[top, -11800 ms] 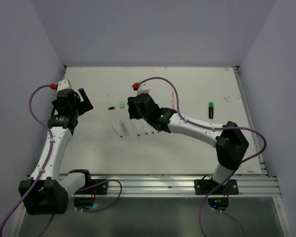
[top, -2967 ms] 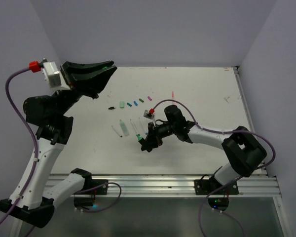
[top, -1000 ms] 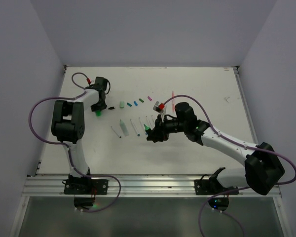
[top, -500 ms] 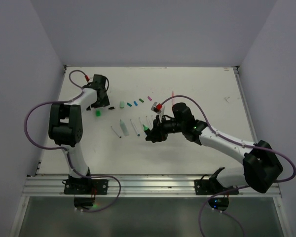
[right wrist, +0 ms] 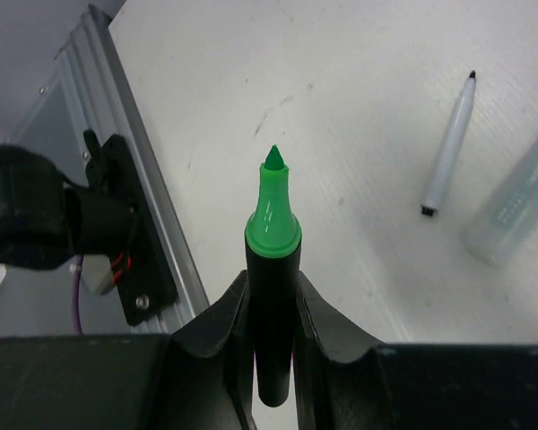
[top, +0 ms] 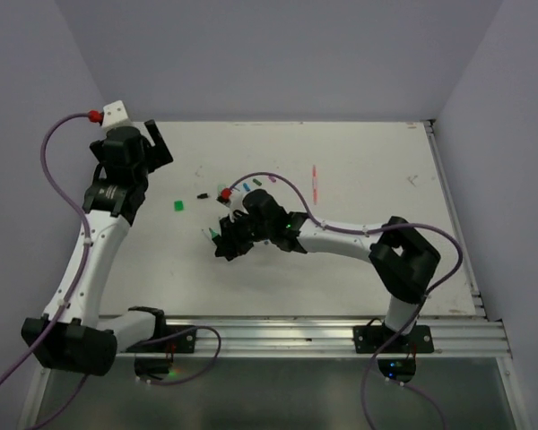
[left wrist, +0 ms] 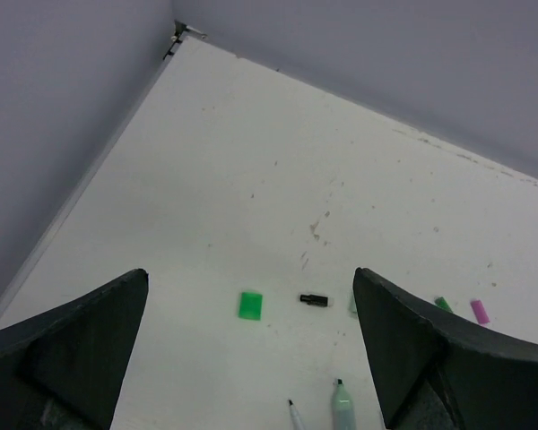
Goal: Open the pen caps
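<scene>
My right gripper (top: pixel 226 242) is shut on the chunky black highlighter (right wrist: pixel 272 269), whose bare green tip (right wrist: pixel 273 170) points at the table's back left. My left gripper (top: pixel 152 148) is open and empty, high above the table's back left. Below it lie the bright green cap (left wrist: pixel 250 305) and the black cap (left wrist: pixel 313 299); both also show in the top view, the bright green cap (top: pixel 178 205) and the black cap (top: pixel 202 194). A pale green cap (left wrist: pixel 352 305) is half hidden by a finger. The dark green cap (left wrist: pixel 442 305) and magenta cap (left wrist: pixel 480 311) lie further right. My right arm hides other caps from above.
Uncapped white pens (right wrist: pixel 448 148) and a pale green barrel (right wrist: pixel 516 206) lie beside the right gripper. A red pen (top: pixel 315 184) lies at the back middle. The aluminium rail (top: pixel 296 336) runs along the near edge. Walls close the left, back and right.
My left gripper has risen and pulled back from the caps, leaving the bright green cap on the table. My right gripper has moved left with the highlighter.
</scene>
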Robot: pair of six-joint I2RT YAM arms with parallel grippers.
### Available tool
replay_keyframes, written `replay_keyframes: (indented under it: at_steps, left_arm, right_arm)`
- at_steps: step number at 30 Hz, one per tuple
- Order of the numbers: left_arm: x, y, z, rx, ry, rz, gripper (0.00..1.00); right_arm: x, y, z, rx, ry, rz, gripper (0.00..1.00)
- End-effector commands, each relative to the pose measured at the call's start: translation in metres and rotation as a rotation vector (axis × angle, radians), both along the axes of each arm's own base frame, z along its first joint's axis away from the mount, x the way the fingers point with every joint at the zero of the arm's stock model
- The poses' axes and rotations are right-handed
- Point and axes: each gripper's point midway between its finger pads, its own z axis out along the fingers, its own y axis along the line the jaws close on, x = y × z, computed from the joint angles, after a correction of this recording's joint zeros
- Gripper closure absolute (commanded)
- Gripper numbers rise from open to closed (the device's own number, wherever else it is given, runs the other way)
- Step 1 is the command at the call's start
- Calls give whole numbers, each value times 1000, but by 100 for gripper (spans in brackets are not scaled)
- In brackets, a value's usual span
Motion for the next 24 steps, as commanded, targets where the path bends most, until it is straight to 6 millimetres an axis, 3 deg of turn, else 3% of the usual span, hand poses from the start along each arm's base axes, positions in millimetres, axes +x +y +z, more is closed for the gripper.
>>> replay_keyframes:
  at_steps: [1,2,4,5,6,7,9,15,20,24]
  left_arm:
    - [-17,7,-20,46,18,-10,0]
    - [-28,11,-28,51,20,-1,0]
    - [-37,16,-36,66,18,23,0]
    - [-44,21,-41,77,4,43,0]
    - [-47,23,-46,84,2,50,0]
    - [-48,22,-45,80,-13,40,0]
    - [-48,20,-47,78,-5,27,0]
    - [-48,19,-46,73,-7,16,0]
    - [-48,21,-47,73,-4,20,0]
    - [-49,23,-47,73,-3,28,0]
  right_arm:
    - [22,36,-12,-1,20,-116,93]
    - [28,47,-7,14,15,-124,92]
    - [29,58,-33,-28,40,-131,92]
    - [34,69,-29,-11,31,-129,92]
    - [32,75,-33,-11,40,-127,91]
    - [32,79,-49,-32,52,-127,90]
    - [37,90,-47,0,55,-144,89]
    - [53,104,-67,17,55,-192,83]
    - [51,118,-74,41,61,-169,78]
    - [53,118,-81,40,57,-191,73]
